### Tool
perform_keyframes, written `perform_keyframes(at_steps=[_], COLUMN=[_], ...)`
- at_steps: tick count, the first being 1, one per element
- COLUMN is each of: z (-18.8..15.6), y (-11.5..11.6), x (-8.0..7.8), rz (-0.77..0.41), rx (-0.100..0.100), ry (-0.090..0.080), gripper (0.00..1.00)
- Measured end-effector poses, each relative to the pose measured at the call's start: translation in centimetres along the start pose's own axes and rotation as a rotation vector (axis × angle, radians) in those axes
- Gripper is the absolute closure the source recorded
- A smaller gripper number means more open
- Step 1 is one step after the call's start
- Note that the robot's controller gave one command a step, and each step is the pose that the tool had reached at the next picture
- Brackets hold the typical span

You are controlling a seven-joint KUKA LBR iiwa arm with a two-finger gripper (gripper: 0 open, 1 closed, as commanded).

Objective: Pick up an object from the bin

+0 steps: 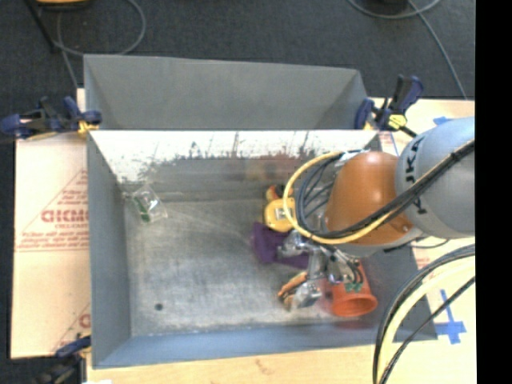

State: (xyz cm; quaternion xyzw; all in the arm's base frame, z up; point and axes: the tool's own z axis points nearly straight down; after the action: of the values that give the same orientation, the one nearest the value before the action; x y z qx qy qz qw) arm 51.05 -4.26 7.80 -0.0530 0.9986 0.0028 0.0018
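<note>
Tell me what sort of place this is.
Probably a robotics lab's bin-picking cell. A grey metal bin sits with dark carpet behind it, an industrial arm reaches in from the right, and small loose things lie inside, such as an orange cup and a purple thing.

One clear packet (pixel 145 206), one yellow toy (pixel 276 213), one purple piece (pixel 262 243), one orange cup (pixel 353 302) (partly hidden).

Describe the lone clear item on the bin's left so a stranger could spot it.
In the grey metal bin, look to the upper-left, near the left wall. A small clear piece with green marks lies there. It is see-through and alone; the coloured heap sits at the right by the tool.
</note>
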Motion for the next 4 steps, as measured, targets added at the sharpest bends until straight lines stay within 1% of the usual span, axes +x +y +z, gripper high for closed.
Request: perform_keyframes(at_steps=[1,2,3,4], z=[-0.2,-0.3,-3.9,-5.9], y=[-3.8,-3.9,-3.8,-4.5], x=[0.9,0.9,1.6,0.7], rz=[-0.064,-0.064,-0.054,-0.042], rx=[-0.008,-0.008,0.002,0.009], ry=[0.005,0.005,0.008,-0.01], gripper=[1.0,1.0,1.0,1.0])
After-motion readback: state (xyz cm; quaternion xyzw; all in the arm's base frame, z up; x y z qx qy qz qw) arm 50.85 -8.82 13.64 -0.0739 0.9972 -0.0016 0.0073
